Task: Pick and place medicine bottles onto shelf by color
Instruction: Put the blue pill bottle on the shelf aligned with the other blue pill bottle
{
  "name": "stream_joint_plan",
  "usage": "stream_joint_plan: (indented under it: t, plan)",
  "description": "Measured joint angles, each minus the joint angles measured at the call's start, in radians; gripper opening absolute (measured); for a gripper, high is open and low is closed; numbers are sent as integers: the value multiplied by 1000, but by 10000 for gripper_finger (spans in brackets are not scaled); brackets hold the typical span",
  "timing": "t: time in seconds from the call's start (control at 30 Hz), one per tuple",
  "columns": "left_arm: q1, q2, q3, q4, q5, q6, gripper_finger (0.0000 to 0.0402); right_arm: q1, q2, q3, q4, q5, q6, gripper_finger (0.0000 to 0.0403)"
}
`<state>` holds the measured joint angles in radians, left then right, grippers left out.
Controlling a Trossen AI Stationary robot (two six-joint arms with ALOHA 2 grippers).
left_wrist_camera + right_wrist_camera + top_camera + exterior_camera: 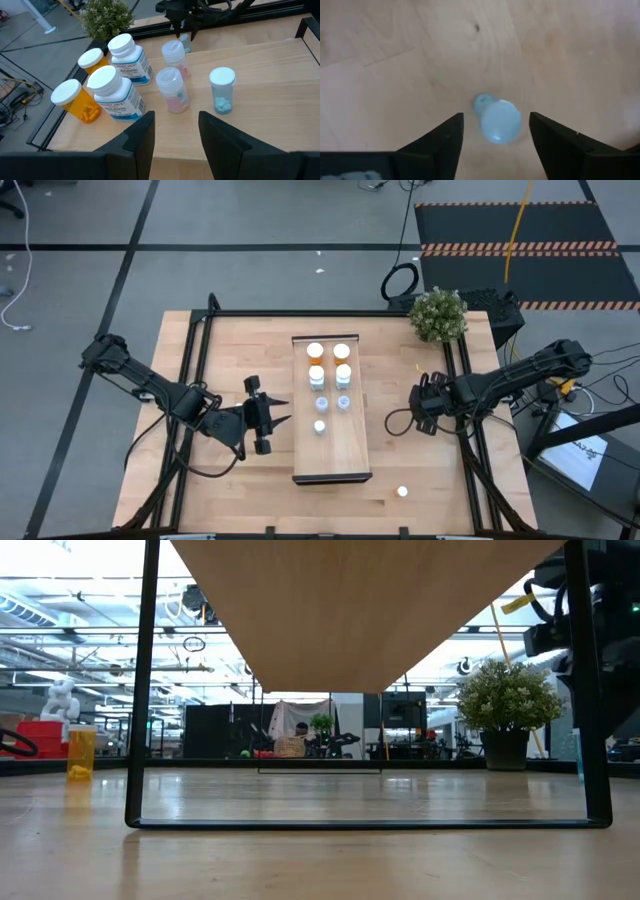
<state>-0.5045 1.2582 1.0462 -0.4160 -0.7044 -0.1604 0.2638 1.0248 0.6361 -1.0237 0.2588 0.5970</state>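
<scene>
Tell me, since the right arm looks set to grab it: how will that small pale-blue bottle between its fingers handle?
The pale-blue bottle looks small and probably light. Its round, smooth body could slip or roll if nudged off-centre by the fingers.

Even, bright overhead light falls on the table, with only soft, short shadows. From table height the ceiling lights glare white and the near wood blurs. The pale blue bottle under the right wrist camera is out of focus; the bottles before the left one look sharp.
</scene>
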Motion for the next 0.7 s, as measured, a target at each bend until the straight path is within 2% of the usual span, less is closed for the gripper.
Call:
stream_joint_plan:
  t: [0.37,0.7]
  plan:
    - [0,0,0,0,0,0,154,-29,0,0,18,-3,-15,155]
    - [0,0,0,0,0,0,154,-29,0,0,31,-52,-11,121]
